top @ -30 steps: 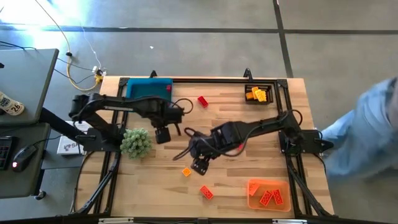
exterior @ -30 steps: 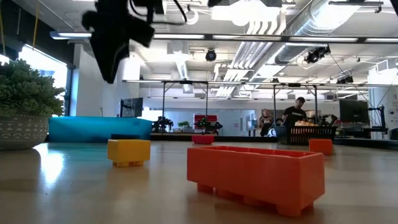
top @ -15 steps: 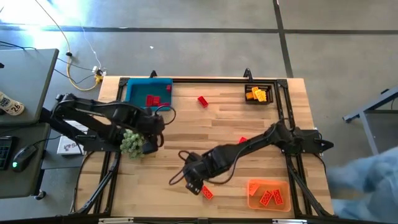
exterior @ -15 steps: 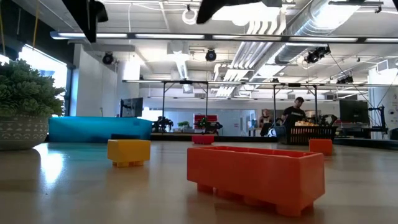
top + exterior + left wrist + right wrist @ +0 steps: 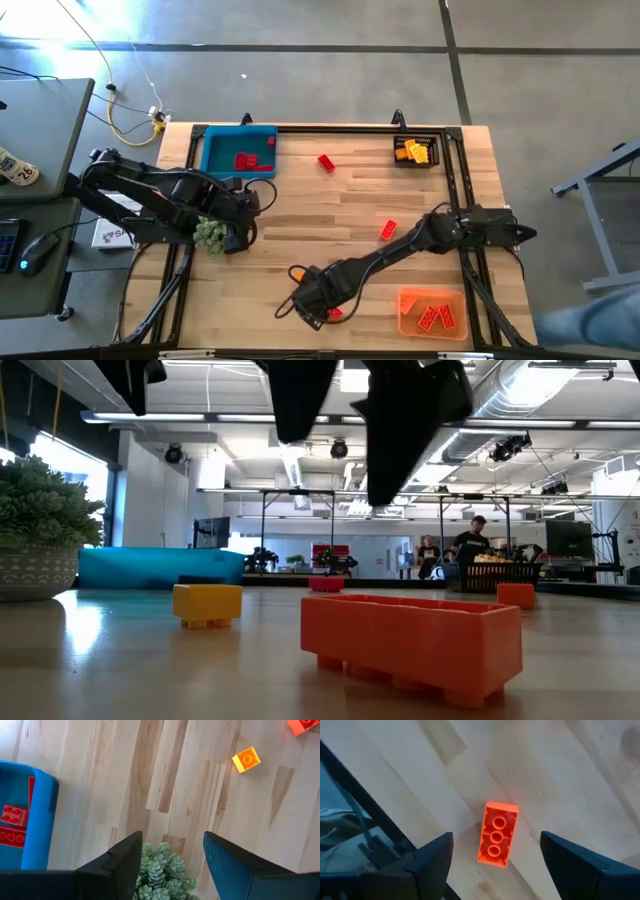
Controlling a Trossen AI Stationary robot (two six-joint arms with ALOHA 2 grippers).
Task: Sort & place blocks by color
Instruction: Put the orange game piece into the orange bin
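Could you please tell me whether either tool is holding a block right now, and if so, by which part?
Nothing is held. The right tool hangs open above an orange block without touching it; the left tool is open and empty over the plant.

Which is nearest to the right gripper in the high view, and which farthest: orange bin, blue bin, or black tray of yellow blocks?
From the right gripper:
1. Orange bin, near-right corner.
2. Blue bin, far-left corner.
3. Black tray, far-right corner.
The last two are close to call.
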